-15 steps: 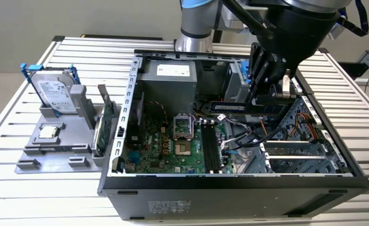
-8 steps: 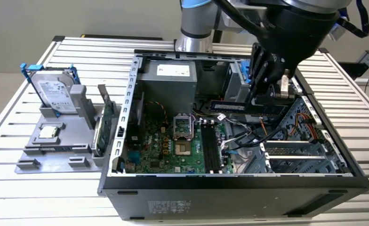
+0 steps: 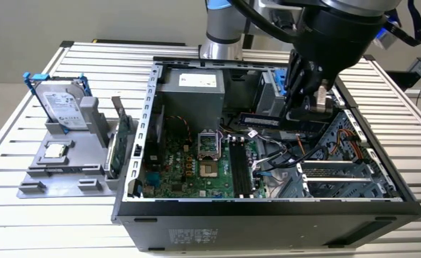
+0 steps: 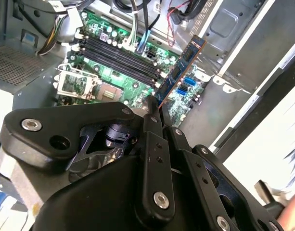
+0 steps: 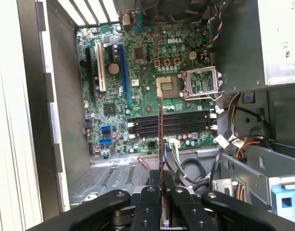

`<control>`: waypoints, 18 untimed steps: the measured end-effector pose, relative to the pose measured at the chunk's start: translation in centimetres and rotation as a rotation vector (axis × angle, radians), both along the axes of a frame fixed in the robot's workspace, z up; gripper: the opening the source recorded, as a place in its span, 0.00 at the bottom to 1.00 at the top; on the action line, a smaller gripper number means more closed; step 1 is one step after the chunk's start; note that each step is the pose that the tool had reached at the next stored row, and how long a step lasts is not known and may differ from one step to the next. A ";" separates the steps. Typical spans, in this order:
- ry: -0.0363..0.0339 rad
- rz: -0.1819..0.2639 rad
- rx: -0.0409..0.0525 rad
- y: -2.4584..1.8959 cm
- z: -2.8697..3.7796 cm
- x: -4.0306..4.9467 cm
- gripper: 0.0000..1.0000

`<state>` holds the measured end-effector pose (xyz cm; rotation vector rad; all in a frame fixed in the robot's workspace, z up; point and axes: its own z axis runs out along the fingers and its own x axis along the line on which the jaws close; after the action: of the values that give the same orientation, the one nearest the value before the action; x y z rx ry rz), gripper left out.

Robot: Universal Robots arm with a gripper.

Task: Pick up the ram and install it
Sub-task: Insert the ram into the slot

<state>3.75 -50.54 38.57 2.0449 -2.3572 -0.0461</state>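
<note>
Gripping the ram near its middle, your gripper hangs inside the open computer case with its fingers clamped on the stick's two flat faces. The stick reaches out from the claw toward the exterior view's left and right, roughly level and clear above the motherboard. The memory slots sit below it and nearer the case's front edge. In that view the ram's long axis looks to run across them, not along them. In the first wrist view you see the stick edge-on, a thin line crossing the black slots, which appear empty. Room is tight. Loose cables trail just beside the slots on the exterior view's right, and the metal drive cage stands close behind them.
</note>
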 end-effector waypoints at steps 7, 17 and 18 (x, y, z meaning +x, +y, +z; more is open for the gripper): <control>0.0000 -0.054 0.0001 0.00 -0.06 0.00 0.00; 0.0000 -0.132 0.0002 0.00 -0.12 -0.01 0.00; 0.0000 -0.140 0.0001 0.00 -0.12 -0.01 0.00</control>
<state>3.74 -50.54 38.45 1.8762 -2.4963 -0.0485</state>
